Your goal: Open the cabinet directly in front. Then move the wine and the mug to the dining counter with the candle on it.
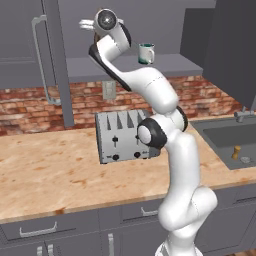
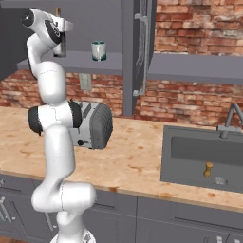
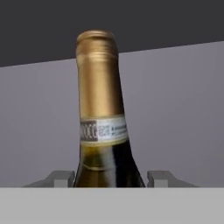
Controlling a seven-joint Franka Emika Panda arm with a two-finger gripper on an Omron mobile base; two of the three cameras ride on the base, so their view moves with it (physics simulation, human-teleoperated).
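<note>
Two fingertips (image 3: 57,178) of the claw (image 3: 111,179) flank the wine (image 3: 101,122) low on its shoulder, spread either side; contact I cannot tell. The mug (image 1: 146,53) waits on the open cabinet (image 1: 165,65) shelf, so the bottle seems the first pick.

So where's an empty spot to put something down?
The counter is bare left of and in front of the toaster, and between the toaster and the sink. The shelf beside the mug has room too. Around the wine it's crowded by the gripper.
</note>
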